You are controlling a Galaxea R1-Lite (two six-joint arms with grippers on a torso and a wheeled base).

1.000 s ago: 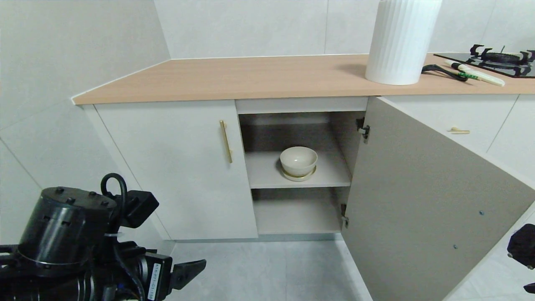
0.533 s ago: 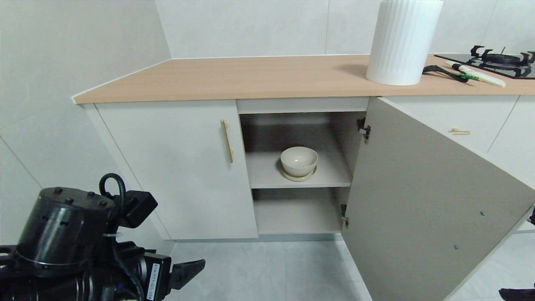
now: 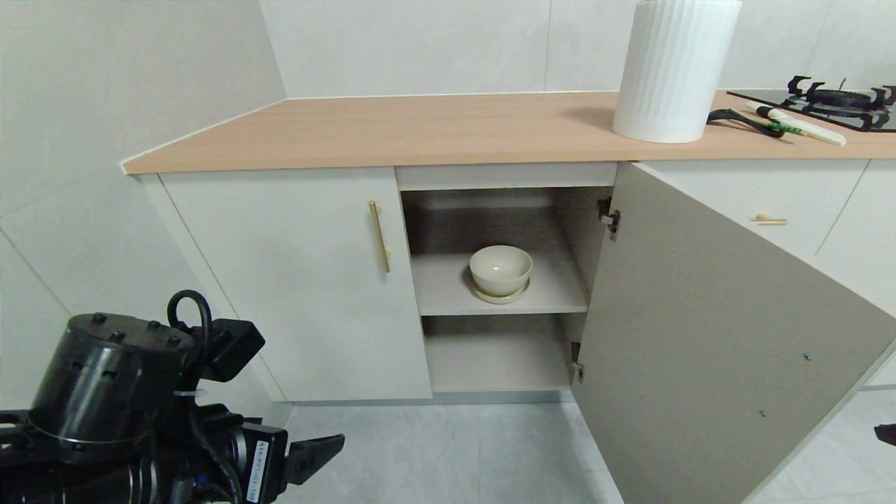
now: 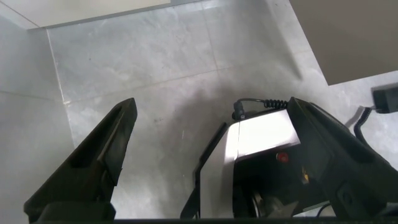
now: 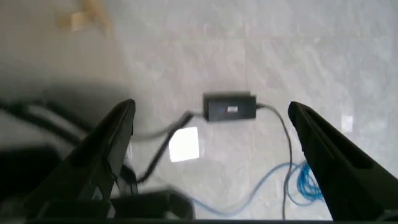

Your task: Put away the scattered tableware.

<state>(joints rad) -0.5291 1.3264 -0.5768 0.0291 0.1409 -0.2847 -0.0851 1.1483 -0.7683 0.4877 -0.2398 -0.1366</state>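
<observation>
Your left gripper point(image 4: 211, 118) hangs low over the tiled floor point(image 3: 448, 448), jaws spread wide and holding nothing. The right gripper point(image 5: 211, 115) is likewise parted and empty above a black adapter point(image 5: 229, 106) and its cable. Beyond, the cabinet door point(image 3: 700, 336) stands swung out to the right, its free edge reaching towards you, with bare floor in front of the opening. The bowl point(image 3: 500, 269) sits on a saucer point(image 3: 500, 294) mid-width on the upper shelf point(image 3: 448, 287), near the front edge. On the countertop point(image 3: 420, 129), a ribbed white canister point(image 3: 672, 70) stands by the front edge. Since a second ago the right arm has moved almost out of the head view at the right edge; the bowl has stayed put.
</observation>
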